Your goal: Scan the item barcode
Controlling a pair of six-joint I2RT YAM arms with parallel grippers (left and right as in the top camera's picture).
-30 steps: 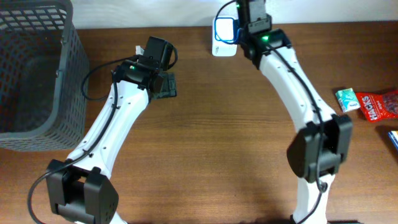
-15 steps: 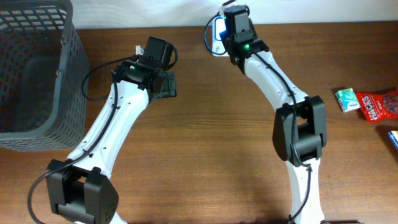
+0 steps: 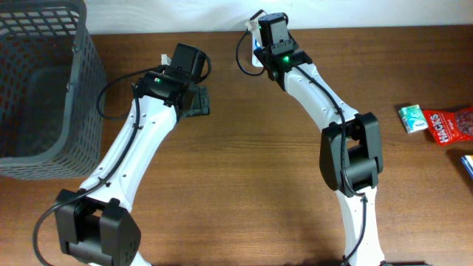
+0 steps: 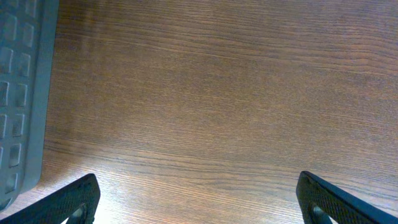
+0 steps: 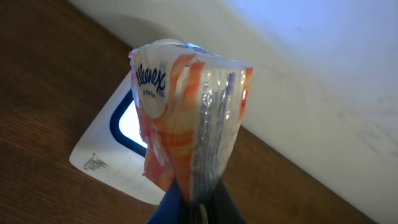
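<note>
Swing toward scanner (image 5: 102, 158) nearly done: hangs directly above it now, no longer to its right. Grasps Kleenex pack (image 5: 186, 118) in right end effector (image 5: 193, 208), likely ready for barcode read. Left end effector (image 4: 199, 205) released, idle left of scanner.

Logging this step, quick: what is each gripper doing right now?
Left gripper: open, holding nothing.
Right gripper: closed on the Kleenex tissue pack.
</note>
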